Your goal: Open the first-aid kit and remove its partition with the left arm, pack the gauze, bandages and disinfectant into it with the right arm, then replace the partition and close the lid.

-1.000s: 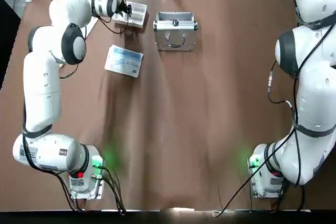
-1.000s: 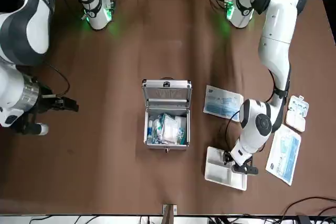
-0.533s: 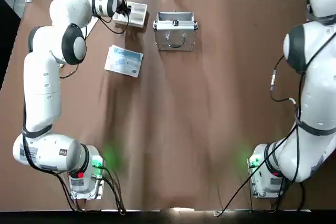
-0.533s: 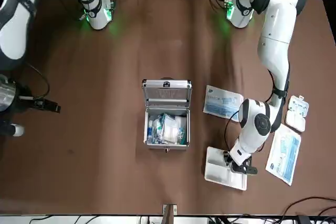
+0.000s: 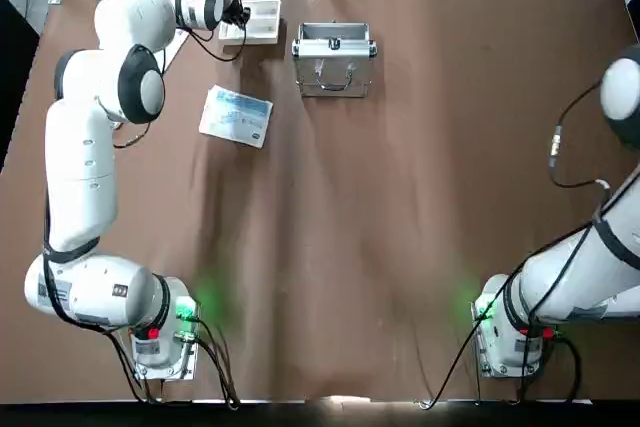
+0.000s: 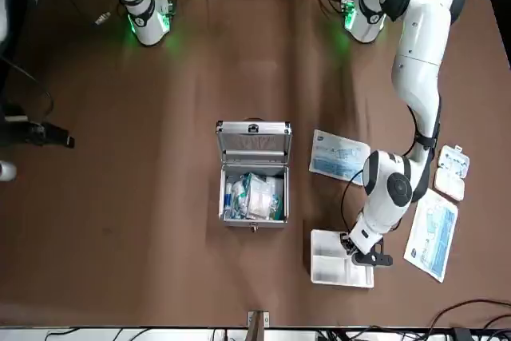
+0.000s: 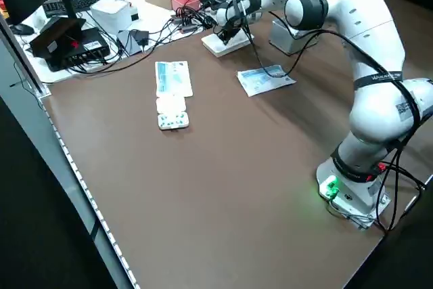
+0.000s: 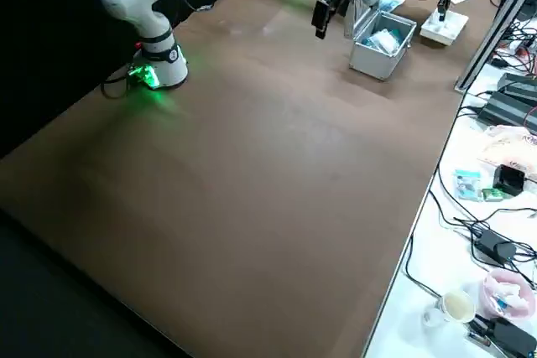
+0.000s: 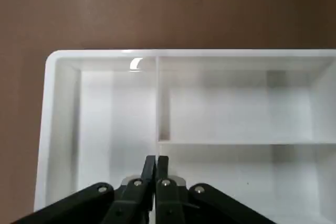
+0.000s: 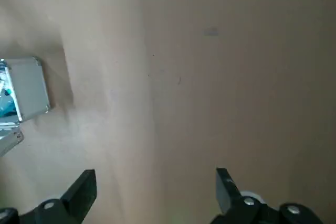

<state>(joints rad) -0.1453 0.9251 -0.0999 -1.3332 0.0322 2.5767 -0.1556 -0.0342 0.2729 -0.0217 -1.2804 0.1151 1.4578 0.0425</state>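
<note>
Now the left gripper (image 6: 365, 255) is pinching the partition (image 6: 341, 268) by its divider, ready to refit it in the kit (image 6: 253, 188); the right gripper (image 10: 155, 182), opened wide, is idling aside.

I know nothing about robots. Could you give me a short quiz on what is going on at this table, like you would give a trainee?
1. True or false: the lid of the first-aid kit stands open, with supplies showing inside.
2. What is the left gripper pinching? A) an inner wall of the partition; B) a blue-white packet; C) the kit's carry handle.
3. Fill the gap: the right gripper hangs over bare table away from the kit, with its fingers ____.

Key: 1 true; 2 A; 3 open.
</note>
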